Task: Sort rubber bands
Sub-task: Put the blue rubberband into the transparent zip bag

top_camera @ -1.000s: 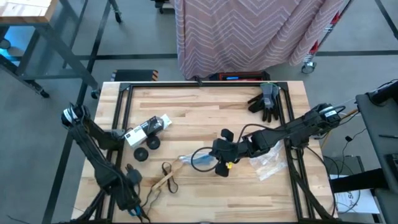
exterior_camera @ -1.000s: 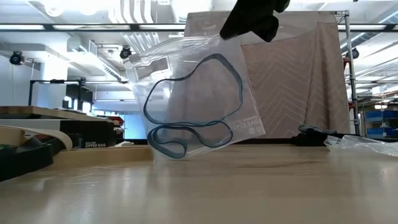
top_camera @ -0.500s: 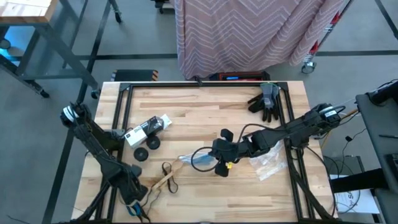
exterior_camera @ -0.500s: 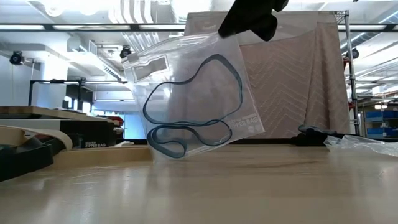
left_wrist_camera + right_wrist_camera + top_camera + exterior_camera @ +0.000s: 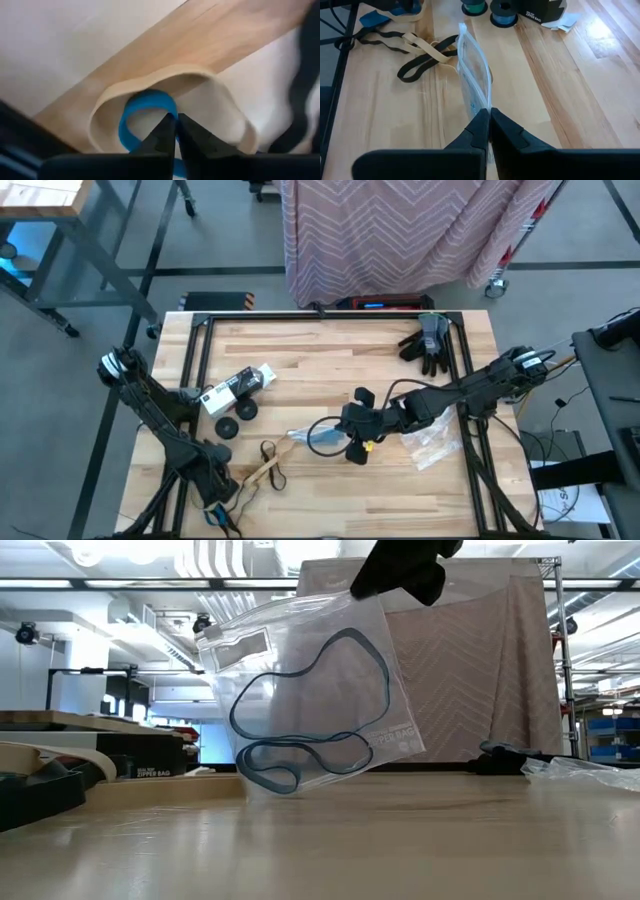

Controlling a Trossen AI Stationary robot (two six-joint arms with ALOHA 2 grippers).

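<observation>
The right gripper [image 5: 352, 442] hangs over the middle of the desk [image 5: 330, 370], a little toward the front edge, its fingers pinched tight on the top edge of a clear zip bag [image 5: 305, 690]. The bag dangles upright, its lower corner at or just above the wood, and a blue rubber band [image 5: 312, 718] sits curled inside it, plain to see through the plastic from table height.

Down at the front left corner, the left gripper [image 5: 175, 131] is low over the pile of loose bands. Its fingertips are pressed together, and in the wrist camera a second blue band [image 5: 142, 117] loops right up to the tips. The band is caught between them. A tan band [image 5: 170, 82] arches around that blue loop, lying on the wood.

Beside them, black bands [image 5: 417, 62] and another tan one [image 5: 427, 45] are tangled together near the front edge, close to the hanging bag. A crumpled clear bag [image 5: 435, 442] lies toward the right edge, and dark gloves [image 5: 426, 340] rest at the back right corner. A small box [image 5: 235, 388] and two spools [image 5: 237, 418] sit left of centre.
</observation>
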